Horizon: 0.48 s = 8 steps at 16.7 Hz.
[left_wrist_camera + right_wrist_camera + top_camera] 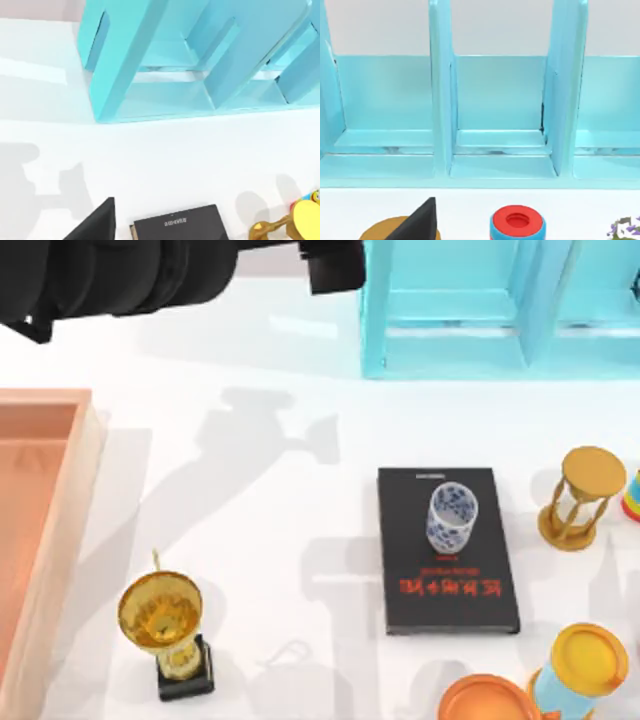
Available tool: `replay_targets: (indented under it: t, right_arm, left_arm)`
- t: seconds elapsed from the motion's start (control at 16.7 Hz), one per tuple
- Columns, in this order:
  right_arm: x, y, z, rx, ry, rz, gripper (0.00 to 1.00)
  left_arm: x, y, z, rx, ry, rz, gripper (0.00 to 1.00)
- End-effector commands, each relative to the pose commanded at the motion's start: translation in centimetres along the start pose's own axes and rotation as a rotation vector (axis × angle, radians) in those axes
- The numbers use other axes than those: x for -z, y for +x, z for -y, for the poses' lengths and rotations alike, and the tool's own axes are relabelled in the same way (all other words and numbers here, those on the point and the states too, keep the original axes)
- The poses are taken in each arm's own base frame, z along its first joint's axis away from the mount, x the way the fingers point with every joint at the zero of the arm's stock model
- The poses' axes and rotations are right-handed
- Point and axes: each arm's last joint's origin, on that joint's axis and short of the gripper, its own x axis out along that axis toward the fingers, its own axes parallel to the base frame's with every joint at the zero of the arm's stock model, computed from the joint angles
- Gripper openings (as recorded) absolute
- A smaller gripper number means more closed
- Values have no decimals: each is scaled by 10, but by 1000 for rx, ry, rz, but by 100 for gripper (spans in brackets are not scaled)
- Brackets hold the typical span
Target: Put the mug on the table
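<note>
The mug, a small white cup with a blue floral pattern, stands upright on the far half of a black book with red lettering. The book lies on the white table, right of centre. My left gripper hangs high over the far edge, well away from the mug and to its far left. In the left wrist view, a black part of that gripper sits beside the book's far edge. A black part of my right gripper faces the cyan shelf.
A cyan shelf unit stands at the back right. An orange-brown wooden tray lines the left side. A gold trophy stands front left and a gold hourglass right of the book. A yellow-topped cylinder and an orange disc sit front right.
</note>
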Motion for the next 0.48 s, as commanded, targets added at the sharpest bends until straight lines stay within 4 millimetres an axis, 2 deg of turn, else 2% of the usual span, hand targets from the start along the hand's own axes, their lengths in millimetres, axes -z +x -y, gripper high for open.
replay_targets:
  t: [0.12, 0.24, 0.48]
  right_arm:
    - [0, 0, 0, 0, 0, 0, 100]
    - [0, 0, 0, 0, 0, 0, 100]
    - [0, 0, 0, 0, 0, 0, 100]
  left_arm:
    - [-5, 35, 36, -14, -19, -113, 100]
    - [-1, 69, 70, -46, -32, -217, 100]
    - [30, 127, 120, -156, -43, -391, 100]
